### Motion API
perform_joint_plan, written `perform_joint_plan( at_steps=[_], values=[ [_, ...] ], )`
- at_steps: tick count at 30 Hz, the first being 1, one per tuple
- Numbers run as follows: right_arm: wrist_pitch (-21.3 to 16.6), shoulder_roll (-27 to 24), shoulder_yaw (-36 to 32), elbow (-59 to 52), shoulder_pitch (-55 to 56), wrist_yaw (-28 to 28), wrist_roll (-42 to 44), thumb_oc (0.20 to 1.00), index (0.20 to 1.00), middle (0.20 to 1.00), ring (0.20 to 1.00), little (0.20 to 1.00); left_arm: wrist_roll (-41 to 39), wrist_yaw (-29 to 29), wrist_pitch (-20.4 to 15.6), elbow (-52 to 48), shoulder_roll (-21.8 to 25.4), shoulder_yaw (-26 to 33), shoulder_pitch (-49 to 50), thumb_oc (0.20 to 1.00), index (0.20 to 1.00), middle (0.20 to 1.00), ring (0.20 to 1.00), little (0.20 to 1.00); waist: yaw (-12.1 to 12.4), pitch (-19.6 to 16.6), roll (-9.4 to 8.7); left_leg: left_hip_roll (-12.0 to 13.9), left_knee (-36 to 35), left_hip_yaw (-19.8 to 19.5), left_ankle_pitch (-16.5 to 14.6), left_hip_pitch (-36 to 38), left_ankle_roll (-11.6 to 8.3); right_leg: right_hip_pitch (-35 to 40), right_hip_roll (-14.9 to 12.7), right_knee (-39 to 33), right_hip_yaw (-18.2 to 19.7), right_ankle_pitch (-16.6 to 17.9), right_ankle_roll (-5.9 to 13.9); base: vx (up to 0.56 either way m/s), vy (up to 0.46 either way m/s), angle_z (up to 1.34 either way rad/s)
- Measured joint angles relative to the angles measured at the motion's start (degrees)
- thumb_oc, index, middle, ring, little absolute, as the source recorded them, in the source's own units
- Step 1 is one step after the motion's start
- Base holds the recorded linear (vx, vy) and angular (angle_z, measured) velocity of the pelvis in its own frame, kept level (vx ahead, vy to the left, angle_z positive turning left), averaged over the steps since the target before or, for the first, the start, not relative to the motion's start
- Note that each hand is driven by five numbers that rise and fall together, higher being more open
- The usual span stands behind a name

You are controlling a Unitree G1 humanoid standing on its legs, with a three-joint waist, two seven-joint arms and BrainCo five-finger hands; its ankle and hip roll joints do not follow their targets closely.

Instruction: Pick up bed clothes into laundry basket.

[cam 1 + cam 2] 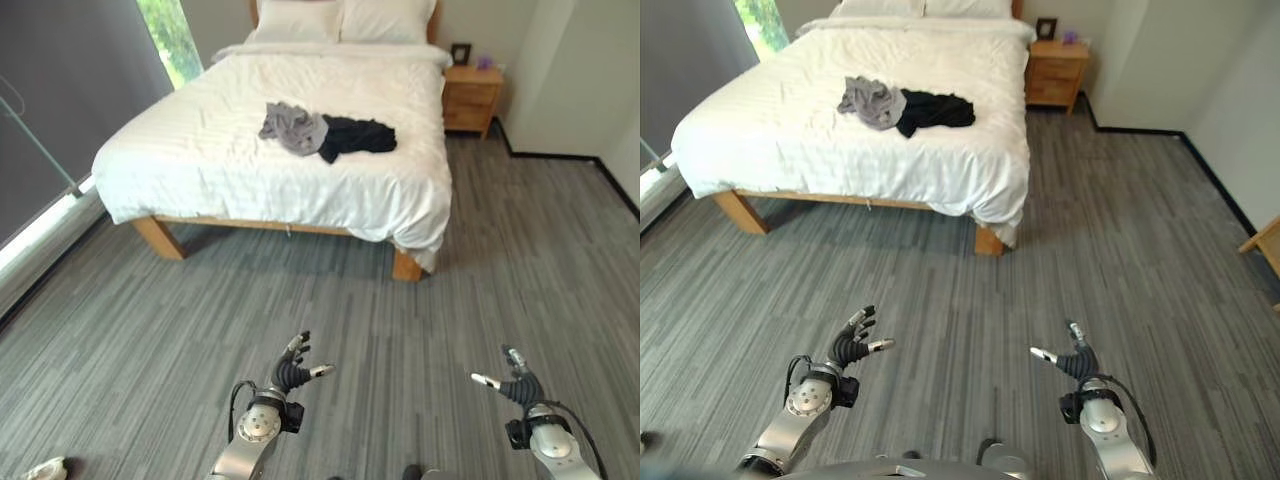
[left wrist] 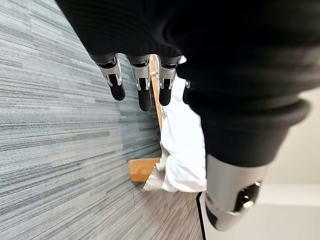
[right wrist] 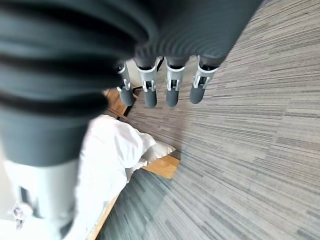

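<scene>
A grey garment (image 1: 293, 127) and a black garment (image 1: 358, 135) lie crumpled side by side on the white bed (image 1: 210, 160), well ahead of me. My left hand (image 1: 293, 372) hovers low over the grey floor, fingers relaxed and apart, holding nothing. My right hand (image 1: 517, 382) hovers likewise on the other side, open and empty. In the wrist views the straight fingers (image 2: 143, 85) of the left and the fingers (image 3: 172, 82) of the right point toward the bed's corner leg and hanging sheet.
A wooden nightstand (image 1: 472, 98) stands beside the bed's head at the far right. Two pillows (image 1: 340, 20) rest at the headboard. A window with a dark blind (image 1: 70, 90) runs along the left wall. Grey plank floor (image 1: 400, 320) separates me from the bed.
</scene>
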Motion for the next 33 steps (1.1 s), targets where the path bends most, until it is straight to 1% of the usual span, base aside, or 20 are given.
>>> perform_joint_plan(
  at_steps=[7,8,9,11,12,13,14,15,16,18,20,24,25,26,27,28,29,30,31,33],
  values=[
    [-2.5,-1.0,-0.9,-7.0,-1.8,0.1,-2.4,1.000,1.000,1.000,1.000,1.000,-0.1,0.8,-2.1,-6.9,0.3,3.1,0.6,1.000,1.000,1.000,1.000,1.000,0.5,1.5,-0.89,-0.8,1.8,-3.6,0.0,0.1,-0.05,4.5,0.0,-6.3,-1.2,3.4,1.10,-0.04,-0.062,0.11],
    [-3.0,-1.0,-0.9,-7.1,-2.9,0.3,-2.3,1.000,1.000,1.000,1.000,1.000,-0.2,0.7,-2.2,-6.5,0.4,3.0,-0.4,1.000,1.000,1.000,1.000,1.000,1.2,2.2,-1.58,-0.8,4.7,-4.0,-0.1,-1.3,-0.12,4.5,-0.6,-6.3,-1.3,3.4,1.08,-0.10,-0.116,0.09],
    [-3.4,-1.4,-0.9,-7.9,-4.6,0.5,-2.3,1.000,1.000,1.000,1.000,1.000,-1.6,0.6,-2.4,-5.3,0.6,2.5,-2.3,1.000,1.000,1.000,1.000,1.000,1.7,4.3,-3.21,-0.4,15.4,-5.3,0.0,-7.0,-0.63,4.3,-2.1,-6.3,-1.8,3.3,0.70,-0.08,-0.175,0.10],
    [-3.6,-2.1,-0.8,-9.1,-5.9,0.7,-2.3,1.000,1.000,1.000,1.000,1.000,-2.4,0.4,-2.4,-5.1,0.4,2.0,-2.6,1.000,1.000,1.000,1.000,1.000,2.8,6.4,-3.53,1.0,26.8,-6.0,1.5,-12.1,-3.36,5.0,-2.6,-6.0,-2.0,3.3,-0.15,-0.03,-0.149,-0.05],
    [-4.0,-3.2,-0.7,-9.6,-6.3,0.6,-2.3,1.000,1.000,1.000,1.000,1.000,-2.9,0.2,-2.5,-4.9,-0.7,2.2,-2.3,1.000,1.000,1.000,1.000,1.000,3.1,7.2,-1.93,2.7,33.8,-8.9,2.8,-15.8,-5.47,3.7,-1.7,-3.0,-2.9,3.1,-0.58,0.08,-0.059,-0.11],
    [-4.2,-3.4,-1.1,-10.0,-6.6,0.8,-2.3,1.000,1.000,1.000,1.000,1.000,-4.2,0.1,-2.5,-5.3,-0.3,1.4,-2.7,1.000,1.000,1.000,1.000,1.000,3.1,8.4,-1.85,3.8,40.8,-10.6,6.0,-20.1,-9.97,4.1,-2.3,-2.4,-2.9,2.2,-1.64,0.22,0.014,-0.03],
    [-4.1,-3.1,-0.9,-10.0,-6.3,1.0,-2.3,1.000,1.000,1.000,1.000,1.000,-4.6,-0.3,-2.4,-5.0,0.3,1.0,-1.6,1.000,1.000,1.000,1.000,1.000,3.4,9.2,-3.70,4.7,43.9,-10.5,7.1,-22.3,-10.72,6.4,-2.7,-5.5,-2.6,0.3,-2.84,0.32,0.065,0.04],
    [-4.2,-2.7,-1.2,-10.0,-6.4,1.0,-2.3,1.000,1.000,1.000,1.000,1.000,-4.6,-0.6,-2.5,-4.9,0.2,1.0,-0.8,1.000,1.000,1.000,1.000,1.000,3.3,9.1,-3.51,5.4,41.3,-10.2,5.9,-22.6,-9.88,6.5,-2.3,-6.2,-2.3,-0.7,-3.03,0.37,0.156,-0.07],
    [-4.1,-2.3,-1.2,-9.8,-6.7,1.0,-2.3,1.000,1.000,1.000,1.000,1.000,-4.6,-1.0,-2.5,-4.6,-0.2,1.0,-0.5,1.000,1.000,1.000,1.000,1.000,3.1,9.3,-3.31,6.2,33.7,-8.4,4.9,-21.7,-8.74,6.1,-2.1,-6.6,-1.5,-0.9,-2.61,0.34,0.203,-0.15],
    [-4.1,-1.6,-0.8,-7.9,-7.5,1.2,-2.3,1.000,1.000,1.000,1.000,1.000,-4.6,-1.8,-2.4,-2.9,-0.6,0.5,-0.7,1.000,1.000,1.000,1.000,1.000,3.0,9.4,-3.01,6.1,15.5,-5.3,5.0,-19.2,-7.78,6.0,-2.0,-6.4,-0.2,-1.1,-1.37,0.31,0.167,-0.14],
    [-3.7,-2.0,0.9,-4.2,-9.1,1.3,-2.3,1.000,1.000,1.000,1.000,1.000,-4.6,-2.0,-2.4,-1.3,-0.6,0.5,-0.9,1.000,1.000,1.000,1.000,1.000,3.3,9.0,-1.87,4.6,-4.3,-6.5,6.7,-16.8,-6.72,6.7,-1.9,-6.5,0.9,-1.5,0.55,0.40,0.098,-0.30],
    [-3.5,-2.8,1.3,-4.8,-8.1,1.3,-2.4,1.000,1.000,1.000,1.000,1.000,-6.8,-2.0,-2.4,-0.6,-1.0,0.4,-0.1,1.000,1.000,1.000,1.000,1.000,4.0,8.1,-0.22,4.4,-4.0,-10.9,7.2,-16.7,-6.55,10.5,-2.0,-6.7,3.5,-5.4,0.80,0.43,0.078,-0.39],
    [-3.7,-3.6,1.3,-5.9,-6.4,1.3,-2.5,1.000,1.000,1.000,1.000,1.000,-6.8,-2.1,-2.5,-0.7,-1.2,0.4,0.2,1.000,1.000,1.000,1.000,1.000,4.4,6.5,0.00,4.0,-3.1,-12.1,10.3,-16.6,-5.30,11.6,-2.7,-6.7,4.3,-7.0,2.47,0.47,0.120,-0.61],
    [-3.6,-4.0,3.5,-6.1,-5.5,1.4,-3.8,1.000,1.000,1.000,1.000,1.000,-6.9,-2.3,-2.5,-0.3,-0.5,0.2,-0.9,1.000,1.000,1.000,1.000,1.000,4.9,6.4,-3.27,0.5,0.3,-9.5,9.2,-15.8,-4.44,9.4,-6.7,1.1,5.2,-8.0,6.28,0.39,0.174,-0.73],
    [-3.3,-4.4,5.1,-6.3,-6.6,1.5,-4.8,1.000,1.000,1.000,1.000,1.000,-7.0,-2.3,-2.1,0.5,-0.5,-0.3,-1.6,1.000,1.000,1.000,1.000,1.000,4.9,6.9,-2.82,0.5,0.3,-9.7,8.9,-14.6,-2.81,2.3,-8.4,15.7,5.8,-8.3,9.68,0.06,0.076,-0.65],
    [-3.4,-4.4,5.9,-7.5,-6.1,1.8,-4.9,1.000,1.000,1.000,1.000,1.000,-7.0,-2.5,-1.9,1.1,0.0,-1.2,-2.1,1.000,1.000,1.000,1.000,1.000,4.3,6.6,-1.93,1.0,-0.7,-10.9,10.2,-13.3,0.41,-3.9,-9.3,29.0,6.5,-9.3,10.22,0.16,0.155,-0.09],
    [-3.4,-2.8,6.1,-8.5,-4.7,1.9,-6.1,1.000,1.000,1.000,1.000,1.000,-6.9,-2.8,-1.6,1.6,1.2,-2.1,-3.0,1.000,1.000,1.000,1.000,1.000,2.4,6.3,-2.93,-0.4,-2.3,-11.7,9.8,-11.3,1.69,-7.7,-9.8,36.9,8.1,-7.6,10.21,0.31,0.184,0.30],
    [-3.1,-1.7,7.1,-8.9,-4.6,2.1,-8.3,1.000,1.000,1.000,1.000,1.000,-6.7,-2.6,-1.6,1.1,2.1,-2.3,-4.4,1.000,1.000,1.000,1.000,1.000,1.0,6.7,-4.78,-3.3,-2.6,-12.0,6.3,-7.7,3.50,-14.7,-10.1,47.6,12.0,-5.8,10.61,0.45,0.207,0.34],
    [-2.8,-1.3,7.0,-8.9,-5.2,2.0,-10.0,1.000,1.000,1.000,1.000,1.000,-6.6,-2.3,-1.6,0.7,2.7,-2.4,-5.5,1.000,1.000,1.000,1.000,1.000,0.7,7.9,-5.04,-4.1,-0.9,-12.1,4.3,-6.5,4.06,-19.0,-9.6,54.1,14.2,-2.9,10.73,0.47,0.116,0.28],
    [-1.6,-1.6,5.9,-9.0,-5.4,0.9,-12.4,1.000,1.000,1.000,1.000,1.000,-6.6,-1.7,-1.7,0.1,1.7,-2.3,-5.9,1.000,1.000,1.000,1.000,1.000,-0.3,8.0,-2.49,-3.5,-0.4,-13.0,2.2,-4.6,4.53,-22.7,-7.5,53.1,11.6,-3.6,8.19,0.34,-0.030,0.39]
  ],
)
